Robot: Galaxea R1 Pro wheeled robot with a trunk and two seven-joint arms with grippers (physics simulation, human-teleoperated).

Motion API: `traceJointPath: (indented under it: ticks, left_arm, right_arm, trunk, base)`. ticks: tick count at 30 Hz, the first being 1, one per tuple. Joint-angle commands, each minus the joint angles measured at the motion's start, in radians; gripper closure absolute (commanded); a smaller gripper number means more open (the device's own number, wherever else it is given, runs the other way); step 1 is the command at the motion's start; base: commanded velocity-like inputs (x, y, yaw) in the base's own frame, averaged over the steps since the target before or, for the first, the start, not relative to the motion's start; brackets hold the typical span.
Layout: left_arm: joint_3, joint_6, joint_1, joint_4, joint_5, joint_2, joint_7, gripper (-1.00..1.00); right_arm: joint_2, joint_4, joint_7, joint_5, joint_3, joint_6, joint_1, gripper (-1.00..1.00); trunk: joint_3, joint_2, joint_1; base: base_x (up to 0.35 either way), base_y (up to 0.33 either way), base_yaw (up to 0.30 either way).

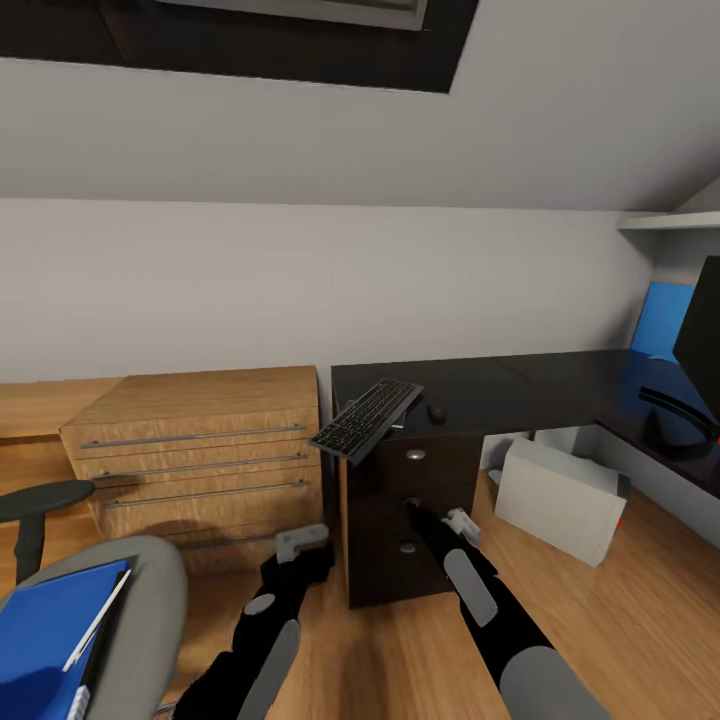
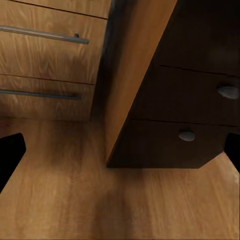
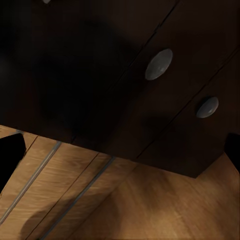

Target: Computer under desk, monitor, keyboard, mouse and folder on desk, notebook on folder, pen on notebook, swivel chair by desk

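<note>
The keyboard [image 1: 365, 418] lies tilted over the left end of the black desk [image 1: 540, 385], with the mouse [image 1: 437, 411] just right of it. The monitor [image 1: 702, 335] stands at the far right on the desk. Under the desk sits the computer [image 1: 560, 500]. The folder [image 1: 45, 630] rests on the swivel chair [image 1: 150, 600] at lower left. A thin white strip [image 1: 97, 618] runs along it; pen or notebook edge, I cannot tell. My left gripper [image 1: 300, 550] [image 2: 120, 155] and right gripper [image 1: 422, 510] [image 3: 120, 150] hang open and empty, the left before the light-wood drawer chest, the right before the black drawer cabinet [image 1: 405, 520].
A light-wood drawer chest [image 1: 200, 450] stands left of the cabinet, with a narrow gap between them. The oak floor [image 1: 380, 660] lies below my arms. The chair's black armrest [image 1: 40, 498] sticks out at the left. A sloped ceiling hangs above the back wall.
</note>
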Motion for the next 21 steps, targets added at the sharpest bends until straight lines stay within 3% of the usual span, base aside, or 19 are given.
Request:
traceJointPath:
  ticks: [1,5,7,8,10,12,16,20,21]
  left_arm:
    - [-0.002,0.004,-0.016,0.01,0.015,-0.003,0.008,-1.0]
    - [0.006,0.039,-0.105,0.06,0.071,-0.009,0.013,-1.0]
    - [0.032,0.06,-0.133,0.062,0.111,-0.009,0.014,-1.0]
    - [0.068,0.073,-0.147,0.04,0.14,-0.009,0.013,-1.0]
    - [0.092,0.08,-0.155,0.0,0.154,-0.006,0.013,-1.0]
    - [0.106,0.084,-0.159,-0.028,0.164,0.009,0.012,-1.0]
    - [0.116,0.085,-0.163,-0.053,0.18,0.082,0.011,-1.0]
    - [0.118,0.083,-0.164,-0.056,0.181,0.105,0.01,-1.0]
    - [0.119,0.082,-0.164,-0.057,0.181,0.116,0.01,-1.0]
  right_arm:
    - [-0.002,-0.005,-0.007,-0.007,0.002,0.003,0.0,-1.0]
    - [-0.003,-0.011,-0.005,-0.006,0.007,0.001,0.0,-1.0]
    - [-0.001,-0.014,-0.005,-0.005,0.016,0.0,0.0,-1.0]
    - [0.0,-0.016,-0.004,-0.004,0.031,-0.001,0.0,-1.0]
    - [0.001,-0.017,-0.004,-0.004,0.046,-0.002,0.0,-1.0]
    - [0.002,-0.023,-0.004,-0.005,0.056,-0.002,0.0,-1.0]
    - [0.007,-0.036,-0.005,-0.009,0.066,0.004,-0.001,-1.0]
    - [0.035,-0.037,-0.006,-0.033,0.064,0.007,-0.005,-1.0]
    - [0.043,-0.037,-0.007,-0.061,0.063,0.008,-0.011,-1.0]
  trunk:
    - [-0.001,-0.001,0.0]
    - [-0.001,-0.001,0.0]
    - [-0.001,-0.001,0.0]
    - [-0.001,-0.001,0.0]
    - [-0.001,-0.001,0.0]
    - [-0.001,-0.001,0.0]
    - [-0.001,-0.001,0.0]
    - [-0.001,-0.001,0.0]
    - [-0.001,-0.001,0.0]
  base:
    - [0.0,0.0,0.0]
    - [0.0,0.0,0.0]
    - [0.0,0.0,0.0]
    - [0.0,0.0,0.0]
    - [0.0,0.0,0.0]
    - [0.0,0.0,0.0]
    - [0.0,0.0,0.0]
    - [0.0,0.0,0.0]
    - [0.0,0.0,0.0]
